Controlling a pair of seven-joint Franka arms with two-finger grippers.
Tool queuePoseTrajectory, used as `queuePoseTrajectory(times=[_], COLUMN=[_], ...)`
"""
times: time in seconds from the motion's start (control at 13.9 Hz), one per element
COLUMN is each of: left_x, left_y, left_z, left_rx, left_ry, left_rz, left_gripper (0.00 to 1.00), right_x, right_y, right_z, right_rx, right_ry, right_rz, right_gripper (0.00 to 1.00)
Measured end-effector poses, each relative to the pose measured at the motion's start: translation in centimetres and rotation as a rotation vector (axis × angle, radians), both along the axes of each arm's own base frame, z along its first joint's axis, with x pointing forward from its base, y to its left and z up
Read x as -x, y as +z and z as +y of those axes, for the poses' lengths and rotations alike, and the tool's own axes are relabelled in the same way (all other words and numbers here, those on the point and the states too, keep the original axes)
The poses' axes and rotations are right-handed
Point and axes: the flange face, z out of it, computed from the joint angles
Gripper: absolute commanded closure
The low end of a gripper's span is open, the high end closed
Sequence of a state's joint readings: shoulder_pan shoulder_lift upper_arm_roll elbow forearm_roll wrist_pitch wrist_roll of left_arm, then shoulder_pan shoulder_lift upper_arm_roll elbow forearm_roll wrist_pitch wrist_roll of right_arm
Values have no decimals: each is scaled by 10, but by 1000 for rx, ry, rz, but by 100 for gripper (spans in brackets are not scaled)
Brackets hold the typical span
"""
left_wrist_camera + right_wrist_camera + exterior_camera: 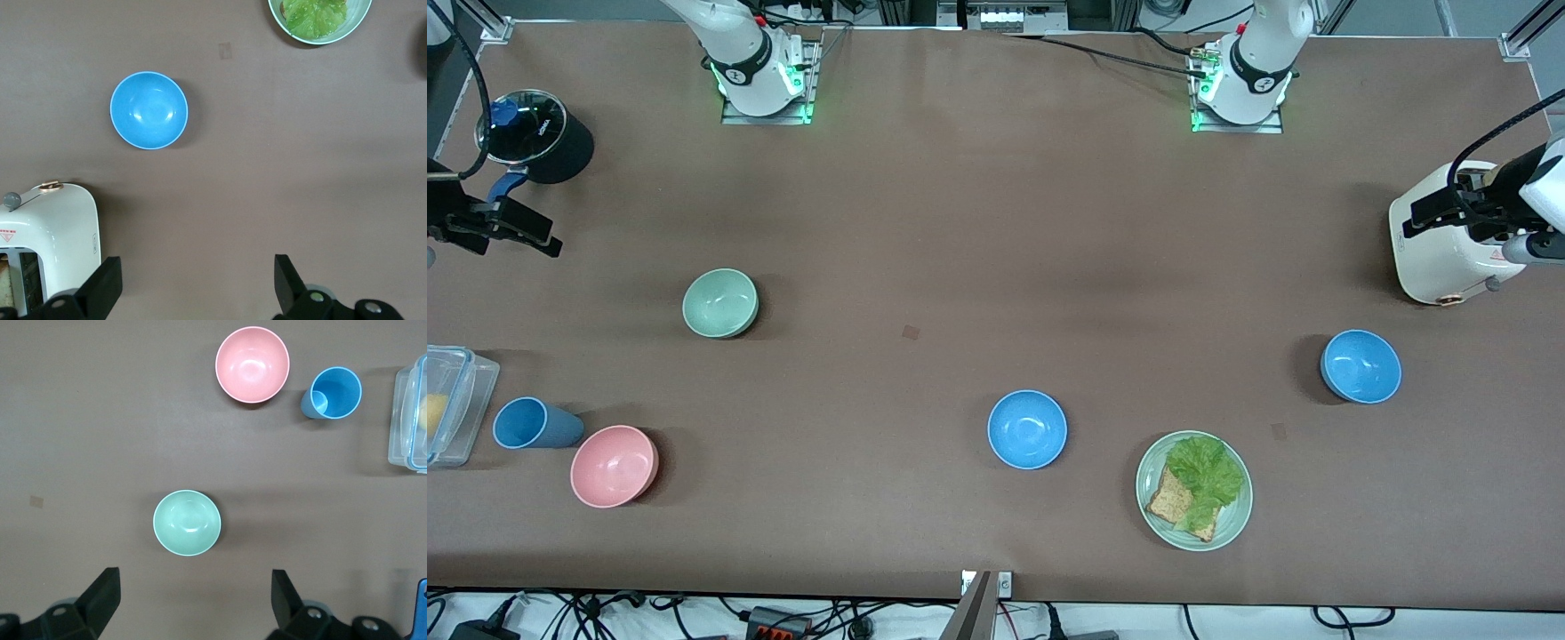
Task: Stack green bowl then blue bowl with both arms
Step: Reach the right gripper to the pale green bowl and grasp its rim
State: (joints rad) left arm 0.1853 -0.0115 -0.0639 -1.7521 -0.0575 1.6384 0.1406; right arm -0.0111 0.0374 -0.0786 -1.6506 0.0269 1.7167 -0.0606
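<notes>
The smooth, glossy green bowl (720,303) sits toward the right arm's end of the worktop; two glossy round blue bowls sit mid-table (1027,429) and toward the left arm's end (1360,366). Both grippers, left (193,283) and right (193,600), hang spread wide at the end edges. A white toaster (1440,240) stands under the left one.

The green bowl (720,303) looks smooth and glossy; the blue bowl (1027,429) beside the lettuce plate (1149,471) is smooth (faintly glossy). The brown table cover (996,222) looks matt, like paper.
</notes>
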Motion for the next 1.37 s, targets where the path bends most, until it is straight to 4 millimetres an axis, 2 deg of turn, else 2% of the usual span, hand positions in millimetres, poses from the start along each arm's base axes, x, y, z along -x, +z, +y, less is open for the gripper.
queuePoseTrajectory(times=[0.58,0.72,0.86,1.01,1.22,1.37], left_x=[-1,-3,-5,-6,-6,-7], left_y=[-9,-14,-19,-22,-23,-29], left_z=[26,27,28,28,29,40], left_rx=[4,6,8,9,10,11], left_ry=[40,40,41,41,42,62], left_rz=[15,24,34,40,43,44], left_gripper=[0,0,0,0,0,0], right_x=[1,0,-8,-21,-38,-41], right_y=[-11,-23,-56,-111,-201,-250], right_z=[2,6,17,23,23,22], right_rx=[8,28,38,39,39,39], right_ry=[6,19,44,58,61,62], right_rz=[10,35,97,185,302,367], right_gripper=[0,0,0,0,0,0])
